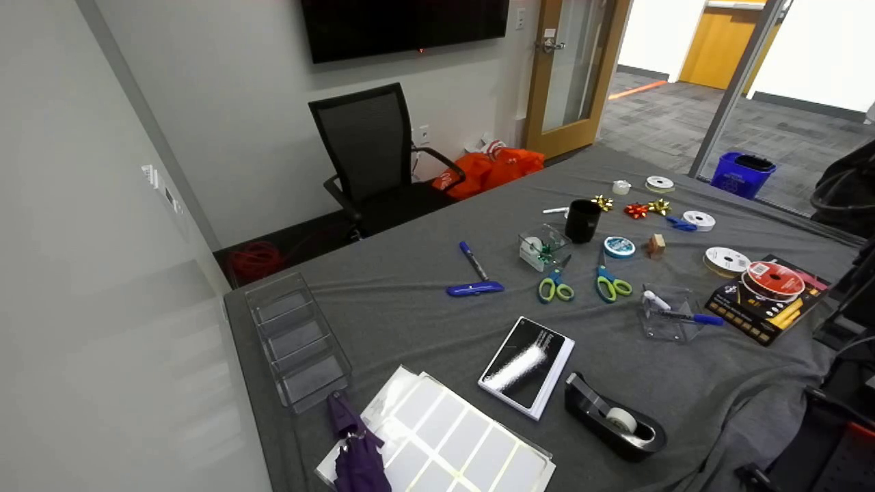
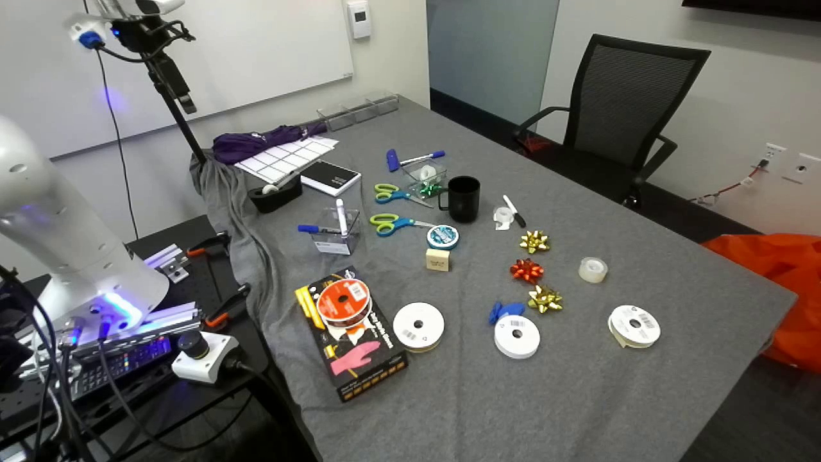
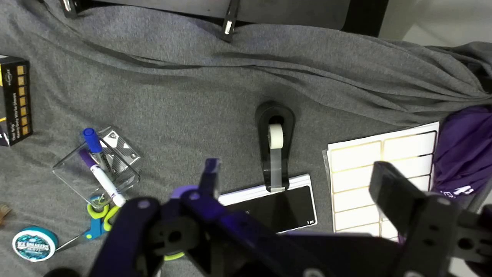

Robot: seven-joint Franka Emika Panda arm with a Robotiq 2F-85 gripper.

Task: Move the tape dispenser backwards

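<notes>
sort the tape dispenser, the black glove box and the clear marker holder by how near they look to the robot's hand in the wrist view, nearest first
1. The tape dispenser, framed by the open hand.
2. The clear marker holder, left of that opening.
3. The black glove box, cut off by the picture's left edge.

Table (image 1: 403, 328): grey cloth (image 3: 173, 111) over the top, creased into folds near the tape dispenser (image 1: 596, 420). Just beside the dispenser: white box with black face (image 1: 519, 362). Near it: label sheets (image 1: 454, 430), clear pen holder (image 2: 330, 241). Farther from it: purple umbrella (image 1: 359, 459) at the sheets' far edge, glove box (image 2: 365, 362), two green-handled scissors (image 2: 401, 223). Well apart from it: clear divided tray (image 1: 301, 343), black mug (image 2: 463, 200), round tin (image 2: 442, 237), bows (image 2: 527, 271), white ribbon spools (image 2: 517, 337).
</notes>
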